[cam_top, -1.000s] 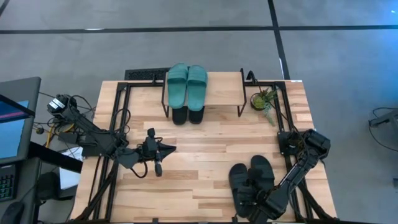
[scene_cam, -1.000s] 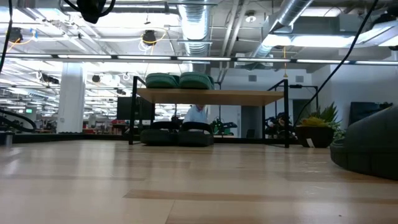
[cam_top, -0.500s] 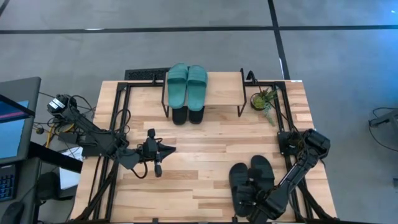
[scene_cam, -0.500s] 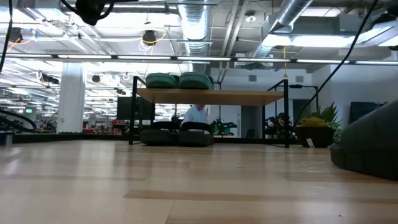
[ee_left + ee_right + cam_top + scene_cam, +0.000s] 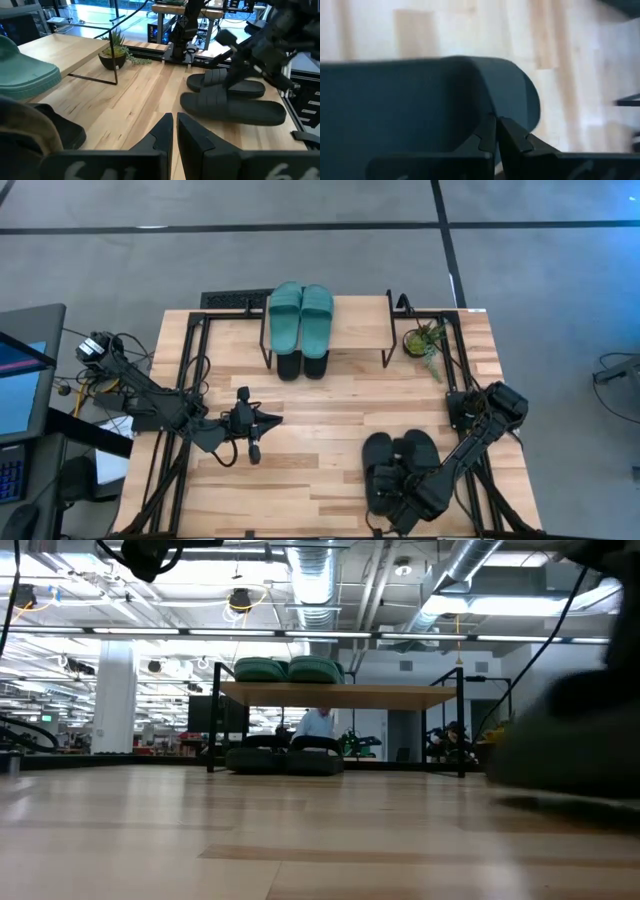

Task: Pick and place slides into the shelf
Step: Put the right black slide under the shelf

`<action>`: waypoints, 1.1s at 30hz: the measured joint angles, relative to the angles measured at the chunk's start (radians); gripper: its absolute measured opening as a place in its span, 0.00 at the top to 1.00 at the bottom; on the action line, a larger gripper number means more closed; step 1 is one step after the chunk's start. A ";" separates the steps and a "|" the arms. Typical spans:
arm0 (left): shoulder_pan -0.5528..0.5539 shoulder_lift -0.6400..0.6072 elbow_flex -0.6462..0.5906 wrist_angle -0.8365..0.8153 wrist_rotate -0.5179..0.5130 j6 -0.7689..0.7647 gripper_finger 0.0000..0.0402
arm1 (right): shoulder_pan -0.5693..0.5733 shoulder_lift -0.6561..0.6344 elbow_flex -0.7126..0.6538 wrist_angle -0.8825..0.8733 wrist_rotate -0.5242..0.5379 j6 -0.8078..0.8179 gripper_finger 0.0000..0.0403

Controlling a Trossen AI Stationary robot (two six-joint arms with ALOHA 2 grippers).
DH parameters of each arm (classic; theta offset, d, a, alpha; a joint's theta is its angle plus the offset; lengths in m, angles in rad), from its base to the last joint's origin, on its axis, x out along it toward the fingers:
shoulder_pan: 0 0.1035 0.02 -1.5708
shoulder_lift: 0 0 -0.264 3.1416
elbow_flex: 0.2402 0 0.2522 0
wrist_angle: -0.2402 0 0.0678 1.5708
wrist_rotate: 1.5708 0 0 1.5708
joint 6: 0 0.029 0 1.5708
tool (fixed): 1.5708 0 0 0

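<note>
The shelf (image 5: pixel 355 330) stands at the table's far middle. A teal pair of slides (image 5: pixel 300 315) lies on its top board, and a black pair (image 5: pixel 285 760) rests on the table under it. Two more black slides (image 5: pixel 400 465) lie at the near right. My right gripper (image 5: pixel 495 120) is down on them, shut on the left one (image 5: pixel 378 465). My left gripper (image 5: pixel 175 117) hovers shut over the table's left middle (image 5: pixel 268 420), touching nothing. My right gripper is shut on the left black slide of the near pair, coming at it slanting down from the near right. Its own fingers (image 5: pixel 487 135) hide the place of contact. The slide's rounded end (image 5: pixel 520 95) shows past them. The left wrist view shows that slide (image 5: pixel 225 82) tilted, above the other.
A small potted plant (image 5: pixel 425 340) stands by the shelf's right legs. A monitor (image 5: pixel 20 380) and cables sit off the table's left edge. Bare wood lies between the shelf and the near slides. A person shows far behind the shelf (image 5: pixel 318 725).
My right gripper has gone toward the table's left and far edge, rising a little. The left black slide has shifted with it, away from the near edge. It now shows larger and blurred in the low view. The other slide has stayed about in place.
</note>
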 joint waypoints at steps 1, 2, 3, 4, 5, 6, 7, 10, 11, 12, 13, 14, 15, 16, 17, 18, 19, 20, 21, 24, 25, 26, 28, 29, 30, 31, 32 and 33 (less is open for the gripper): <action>0.000 0.000 0.000 -0.003 0.000 0.000 0.97 | -0.006 -0.011 0.000 -0.014 0.007 0.000 1.00; 0.000 0.000 0.000 -0.006 0.000 0.000 0.97 | -0.010 -0.022 0.000 -0.027 0.018 0.000 1.00; 0.001 0.000 0.000 -0.006 0.000 0.000 0.97 | -0.015 -0.031 0.000 -0.037 0.028 0.000 1.00; 0.001 0.000 0.000 -0.006 0.000 0.000 0.97 | -0.019 -0.039 0.000 -0.046 0.039 -0.001 1.00; 0.001 0.000 0.000 -0.006 0.000 0.000 0.97 | -0.025 -0.049 0.000 -0.055 0.051 -0.001 1.00; 0.001 0.000 0.000 -0.006 -0.001 0.000 0.97 | -0.030 -0.058 0.000 -0.066 0.061 -0.002 1.00; 0.001 0.000 0.000 -0.006 0.000 0.000 0.97 | -0.035 -0.067 0.000 -0.076 0.072 -0.007 1.00; 0.001 0.000 0.000 -0.006 0.000 0.000 0.97 | -0.049 -0.080 0.000 -0.086 0.081 -0.050 1.00; 0.001 0.000 0.000 -0.006 -0.001 0.000 0.97 | -0.055 -0.081 0.000 -0.088 0.088 -0.061 1.00; 0.001 0.000 0.000 -0.006 -0.001 0.000 0.97 | -0.059 -0.082 0.000 -0.089 0.096 -0.072 1.00; 0.001 0.000 0.000 -0.006 -0.001 0.000 0.97 | -0.065 -0.082 0.000 -0.089 0.100 -0.079 1.00; 0.001 0.000 0.000 -0.006 -0.001 -0.002 0.97 | -0.071 -0.082 0.000 -0.089 0.102 -0.085 1.00; 0.001 0.000 0.000 -0.006 -0.001 -0.004 0.97 | -0.077 -0.082 0.000 -0.088 0.103 -0.096 1.00; 0.001 0.000 0.000 -0.006 0.000 -0.005 0.97 | -0.083 -0.082 0.000 -0.087 0.108 -0.103 1.00; 0.001 0.000 0.000 -0.006 0.000 -0.007 0.97 | -0.089 -0.082 0.000 -0.086 0.118 -0.105 1.00; 0.000 0.000 0.000 -0.006 0.000 -0.008 0.97 | -0.095 -0.082 0.000 -0.085 0.127 -0.106 1.00; 0.000 0.000 0.000 -0.006 0.000 -0.009 0.97 | -0.102 -0.082 0.000 -0.085 0.137 -0.109 1.00; 0.000 0.000 0.000 -0.006 0.000 -0.011 0.97 | -0.108 -0.082 0.000 -0.085 0.148 -0.117 1.00; 0.000 0.000 0.000 -0.006 0.000 -0.011 0.97 | -0.116 -0.082 0.000 -0.085 0.157 -0.126 1.00; 0.000 0.000 0.000 -0.006 0.000 -0.012 0.97 | -0.145 -0.082 -0.007 -0.077 0.180 -0.155 1.00; 0.000 0.000 0.000 -0.006 0.000 -0.012 0.97 | -0.158 -0.082 -0.011 -0.076 0.181 -0.158 1.00; 0.000 0.000 0.000 -0.006 0.000 -0.012 0.97 | -0.171 -0.082 -0.016 -0.075 0.184 -0.158 1.00; 0.000 0.000 0.000 -0.006 0.000 -0.012 0.97 | -0.194 -0.082 -0.027 -0.060 0.202 -0.160 1.00; 0.000 0.000 0.000 -0.006 0.000 -0.012 0.97 | -0.207 -0.082 -0.032 -0.048 0.208 -0.161 1.00; 0.000 0.000 0.000 -0.006 0.000 -0.012 0.97 | -0.218 -0.082 -0.035 -0.043 0.209 -0.161 1.00; 0.000 0.000 0.000 -0.006 0.000 -0.013 0.97 | -0.229 -0.082 -0.038 -0.037 0.214 -0.165 1.00; 0.000 0.000 0.000 -0.006 0.000 -0.016 0.97 | -0.239 -0.082 -0.040 -0.024 0.219 -0.181 1.00; 0.000 0.000 0.000 -0.006 0.000 -0.017 0.97 | -0.247 -0.082 -0.044 -0.002 0.224 -0.202 1.00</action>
